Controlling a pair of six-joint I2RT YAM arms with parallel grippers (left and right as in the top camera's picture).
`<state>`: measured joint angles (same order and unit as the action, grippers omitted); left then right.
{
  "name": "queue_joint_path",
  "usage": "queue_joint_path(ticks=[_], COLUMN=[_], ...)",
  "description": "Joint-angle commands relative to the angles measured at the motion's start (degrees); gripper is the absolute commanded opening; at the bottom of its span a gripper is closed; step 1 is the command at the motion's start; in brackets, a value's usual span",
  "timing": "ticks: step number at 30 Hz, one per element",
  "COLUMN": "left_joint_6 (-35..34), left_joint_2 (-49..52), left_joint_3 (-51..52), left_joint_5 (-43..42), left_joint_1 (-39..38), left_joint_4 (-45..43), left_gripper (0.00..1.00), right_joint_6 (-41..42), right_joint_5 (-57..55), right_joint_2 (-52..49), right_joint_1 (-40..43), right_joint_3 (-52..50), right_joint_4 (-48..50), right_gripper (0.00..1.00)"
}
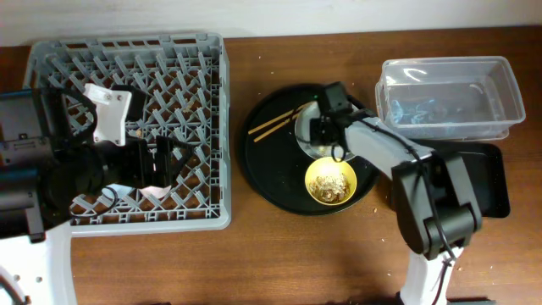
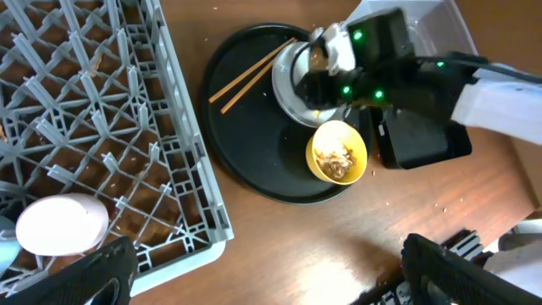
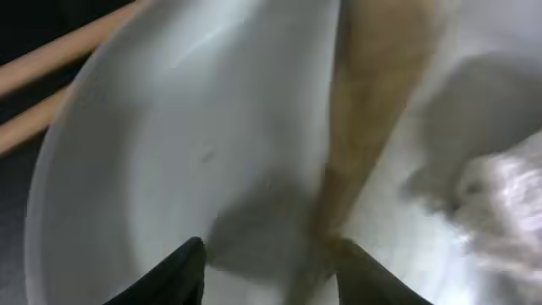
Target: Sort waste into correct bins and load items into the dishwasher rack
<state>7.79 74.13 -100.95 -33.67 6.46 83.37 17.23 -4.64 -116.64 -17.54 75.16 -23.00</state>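
Scraps (image 2: 335,159) sit in the yellow bowl (image 2: 356,141) on the round black tray (image 2: 254,144), beside chopsticks (image 2: 252,72) and the plate (image 3: 195,127) holding wrapper (image 3: 373,110) and tissue (image 3: 500,195). Fingers of the right gripper (image 3: 271,271) stand apart astride the wrapper; the left gripper (image 2: 271,275) gapes above the rack (image 2: 193,135), pink cup (image 2: 59,224) inside.
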Motion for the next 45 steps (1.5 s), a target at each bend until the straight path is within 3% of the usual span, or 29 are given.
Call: queue_joint_path(ticks=[1, 3, 6, 9, 13, 14, 16, 17, 19, 20, 21, 22, 24, 27, 31, 32, 35, 41, 45], left_joint_6=[1.3, 1.3, 1.3, 1.3, 1.3, 1.3, 1.3, 1.3, 1.3, 1.3, 1.3, 1.3, 1.3, 1.3, 1.3, 1.3, 1.3, 1.3, 1.3], left_joint_2=[-0.2, -0.2, -0.2, -0.2, -0.2, -0.2, -0.2, -0.2, -0.2, -0.2, -0.2, -0.2, -0.2, -0.2, -0.2, -0.2, -0.2, -0.2, -0.2], left_joint_3=[-0.3, -0.3, -0.3, -0.3, -0.3, -0.3, -0.3, -0.3, -0.3, -0.3, -0.3, -0.3, -0.3, -0.3, -0.3, -0.3, -0.3, -0.3, -0.3], left_joint_5=[-1.0, -1.0, -1.0, -1.0, -1.0, -1.0, -1.0, -1.0, -1.0, -1.0, -1.0, -1.1, -1.0, -1.0, -1.0, -1.0, -1.0, -1.0, -1.0], left_joint_1=[0.2, 0.2, 0.2, 0.2, 0.2, 0.2, 0.2, 0.2, 0.2, 0.2, 0.2, 0.2, 0.2, 0.2, 0.2, 0.2, 0.2, 0.2, 0.2], left_joint_4=[-0.1, -0.2, -0.2, -0.2, -0.2, -0.2, -0.2, -0.2, -0.2, -0.2, -0.2, -0.2, -0.2, -0.2, -0.2, -0.2, -0.2, -0.2, -0.2], left_gripper=[0.99, 0.99, 0.99, 0.99, 0.99, 0.99, 0.99, 0.99, 0.99, 0.99, 0.99, 0.99, 0.99, 0.99, 0.99, 0.99, 0.99, 0.99, 0.99], right_joint_6=[1.7, 0.3, 0.2, 1.0, 4.5, 4.4, 0.9, -2.7, -3.3, -3.3, -3.3, -3.3, -3.2, -2.8, -3.3, -3.5, -3.5, -2.1, 3.5], right_joint_5=[4.5, 6.7, 7.4, 1.0, -0.8, 2.4, 9.3, 14.4, 22.2, 23.7, 25.4, 23.4, 7.7, -8.6, -10.4, -9.6, -8.4, 6.9, 4.0], right_joint_2=[-0.3, 1.4, 11.2, 21.3, 16.0, 13.6, 12.5, 14.1, 18.3, 19.5, 20.9, 20.8, 17.2, 8.1, -3.3, -5.3, -6.3, 7.2, 10.5], right_joint_1=[1.9, 1.9, 2.6, 9.8, 24.3, 27.0, 29.6, 30.1, 27.8, 26.4, 23.1, 18.6, 9.5, 4.7, 7.0, 7.1, 7.1, 10.2, 18.9], right_joint_3=[0.2, 0.2, 3.3, 4.9, 4.9, 4.9, 5.0, 6.9, 12.1, 13.1, 13.4, 13.3, 12.7, 12.6, 12.7, 12.7, 12.6, 21.6, 21.9], right_joint_4=[-0.3, -1.2, -7.7, -9.4, -5.4, -3.4, -1.9, -2.6, -9.9, -12.5, -16.9, -20.7, -22.7, -21.2, -16.8, -17.0, -18.2, -25.9, -24.8], right_gripper=[0.17, 0.05, 0.04, 0.04, 0.04, 0.07, 0.31, 0.48, 0.52, 0.49, 0.35, 0.27, 0.36, 0.44, 0.45, 0.38, 0.04, 0.04, 0.04])
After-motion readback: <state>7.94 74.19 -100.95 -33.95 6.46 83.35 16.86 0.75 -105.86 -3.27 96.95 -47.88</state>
